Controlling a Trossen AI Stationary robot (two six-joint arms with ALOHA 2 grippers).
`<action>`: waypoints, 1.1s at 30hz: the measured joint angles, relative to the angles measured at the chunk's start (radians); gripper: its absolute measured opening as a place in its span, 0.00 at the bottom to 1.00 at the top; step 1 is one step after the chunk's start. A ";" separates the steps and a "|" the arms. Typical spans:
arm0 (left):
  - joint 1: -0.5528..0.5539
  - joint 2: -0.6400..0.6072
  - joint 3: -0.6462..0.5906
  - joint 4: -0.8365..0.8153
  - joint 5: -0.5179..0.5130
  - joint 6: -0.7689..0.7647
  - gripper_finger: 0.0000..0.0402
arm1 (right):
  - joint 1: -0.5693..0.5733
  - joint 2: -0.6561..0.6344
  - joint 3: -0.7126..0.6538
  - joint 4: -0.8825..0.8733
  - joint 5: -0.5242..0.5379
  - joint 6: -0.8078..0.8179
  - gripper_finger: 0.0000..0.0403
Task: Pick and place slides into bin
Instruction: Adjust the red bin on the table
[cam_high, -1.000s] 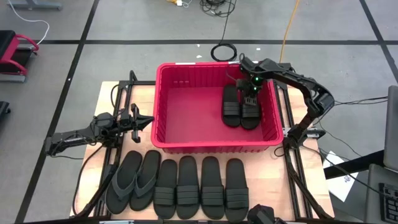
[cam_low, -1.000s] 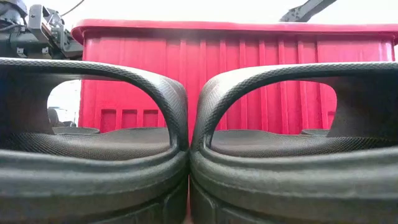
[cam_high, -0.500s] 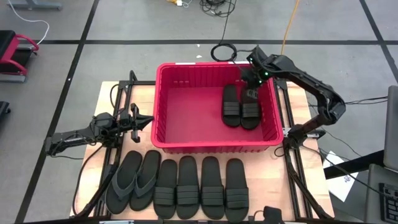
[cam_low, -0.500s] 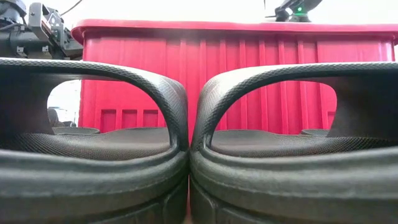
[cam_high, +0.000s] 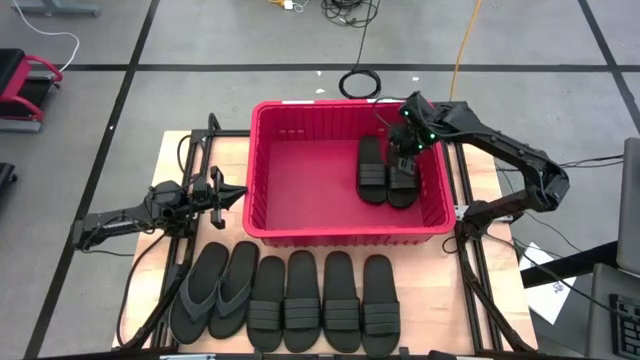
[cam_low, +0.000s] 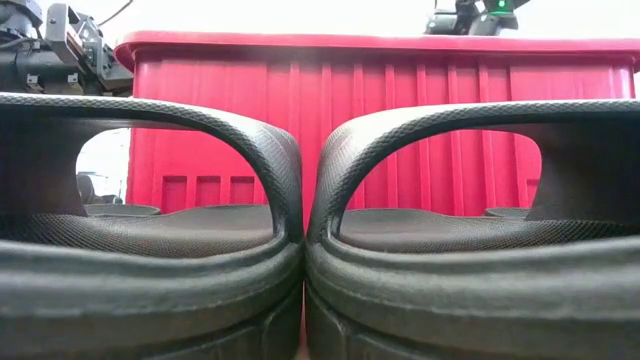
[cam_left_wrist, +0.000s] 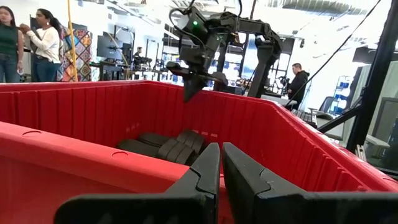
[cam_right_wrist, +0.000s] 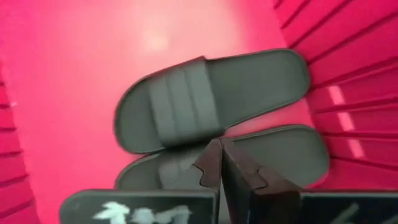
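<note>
Right gripper (cam_high: 404, 141) is being lifted clear above the large red ribbed plastic bin (cam_high: 300, 232), fingers now closed on nothing. Two black strap slides (cam_high: 387, 171) are lying released inside; six are waiting on the tabletop (cam_high: 170, 150). Left gripper (cam_high: 225, 196) is idling closed, empty.

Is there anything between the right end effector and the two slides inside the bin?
No. In the right wrist view the shut right end effector hangs above the two slides in the bin with only air between. The left wrist view agrees.
</note>
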 joint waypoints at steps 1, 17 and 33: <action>0.000 0.000 0.000 0.000 0.000 -0.001 0.06 | -0.006 0.000 0.000 0.004 -0.004 0.000 0.00; 0.000 0.000 0.000 -0.002 0.000 -0.021 0.06 | 0.139 -0.080 -0.001 -0.492 -0.108 -0.054 0.00; 0.000 0.000 0.000 -0.009 0.000 -0.005 0.06 | 0.375 -0.197 -0.027 -0.597 -0.191 0.206 0.00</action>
